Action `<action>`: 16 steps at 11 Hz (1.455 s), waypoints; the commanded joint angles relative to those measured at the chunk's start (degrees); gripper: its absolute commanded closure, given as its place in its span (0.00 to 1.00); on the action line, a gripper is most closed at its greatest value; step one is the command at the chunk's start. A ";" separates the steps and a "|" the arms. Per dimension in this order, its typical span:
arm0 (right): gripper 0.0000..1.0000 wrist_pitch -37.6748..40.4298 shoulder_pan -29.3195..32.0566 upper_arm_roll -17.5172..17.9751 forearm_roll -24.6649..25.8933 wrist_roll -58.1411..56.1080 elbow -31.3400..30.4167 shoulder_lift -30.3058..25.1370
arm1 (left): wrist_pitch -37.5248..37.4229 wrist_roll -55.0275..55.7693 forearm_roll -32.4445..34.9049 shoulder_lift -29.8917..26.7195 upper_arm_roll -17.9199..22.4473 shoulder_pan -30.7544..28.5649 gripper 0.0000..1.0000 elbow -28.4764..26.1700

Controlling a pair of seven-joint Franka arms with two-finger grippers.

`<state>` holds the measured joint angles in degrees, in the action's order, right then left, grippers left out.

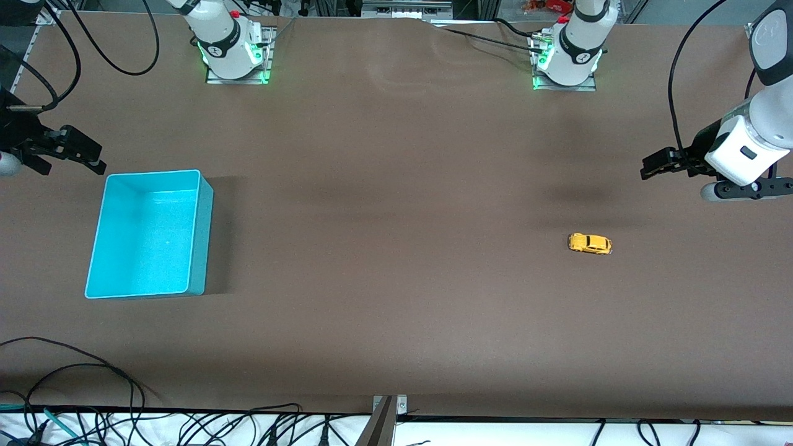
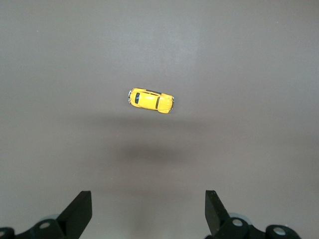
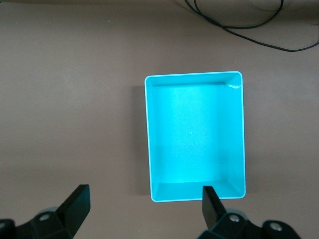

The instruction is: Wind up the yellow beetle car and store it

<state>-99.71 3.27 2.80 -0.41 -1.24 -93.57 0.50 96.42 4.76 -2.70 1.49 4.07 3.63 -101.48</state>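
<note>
The yellow beetle car [image 1: 590, 243] stands on its wheels on the brown table, toward the left arm's end. In the left wrist view the car [image 2: 151, 100] lies ahead of the open fingers. My left gripper [image 1: 647, 168] is open and empty, up in the air over the table near the car. A cyan bin [image 1: 145, 235] sits empty toward the right arm's end. My right gripper [image 1: 99, 158] is open and empty, hovering by the bin's edge. The right wrist view shows the bin [image 3: 194, 134] with one open fingertip [image 3: 210, 201] over its rim.
The two arm bases [image 1: 232, 46] [image 1: 567, 56] stand along the table's back edge. Black cables [image 1: 80, 384] lie along the table edge nearest the front camera, and a metal bracket [image 1: 387, 412] sits at that edge's middle.
</note>
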 commanded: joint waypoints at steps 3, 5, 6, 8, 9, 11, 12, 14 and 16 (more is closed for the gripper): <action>0.00 0.65 -0.02 -0.16 -0.99 -0.52 1.38 0.29 | -0.87 0.16 -0.91 0.27 0.15 -0.21 0.00 0.15; 0.00 0.65 -0.02 -0.25 -0.90 -0.52 1.29 0.38 | -1.05 0.08 -0.91 0.27 0.24 -0.29 0.00 0.32; 0.00 0.65 0.07 -0.33 -0.90 -0.52 1.29 0.46 | -1.05 0.08 -0.91 0.27 0.24 -0.29 0.00 0.32; 0.00 0.65 0.07 -0.34 -0.82 -0.52 1.29 0.46 | -1.14 0.08 -0.91 0.27 0.24 -0.47 0.00 0.32; 0.00 0.65 0.07 -0.34 -0.90 -0.52 1.29 0.46 | -1.23 0.08 -0.91 0.27 0.24 -0.47 0.00 0.32; 0.00 0.65 0.07 -0.34 -0.90 -0.43 1.29 0.46 | -1.23 0.16 -0.91 0.27 0.24 -0.56 0.00 0.41; 0.00 0.57 0.16 -0.34 -0.82 -0.51 1.29 0.46 | -1.23 0.16 -0.91 0.27 0.24 -0.56 0.00 0.41; 0.00 0.48 0.25 -0.34 -0.82 -0.43 1.29 0.55 | -1.49 0.08 -0.91 0.09 0.24 -0.64 0.00 0.32; 0.00 0.48 0.16 -0.34 -0.90 -0.25 1.29 0.46 | -1.84 0.16 -0.91 0.09 0.24 -0.64 0.00 0.41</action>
<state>-99.71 3.41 2.67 -0.41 -1.24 -93.57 0.51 95.70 4.82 -2.70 1.82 4.33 3.34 -101.52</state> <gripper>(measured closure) 0.000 0.000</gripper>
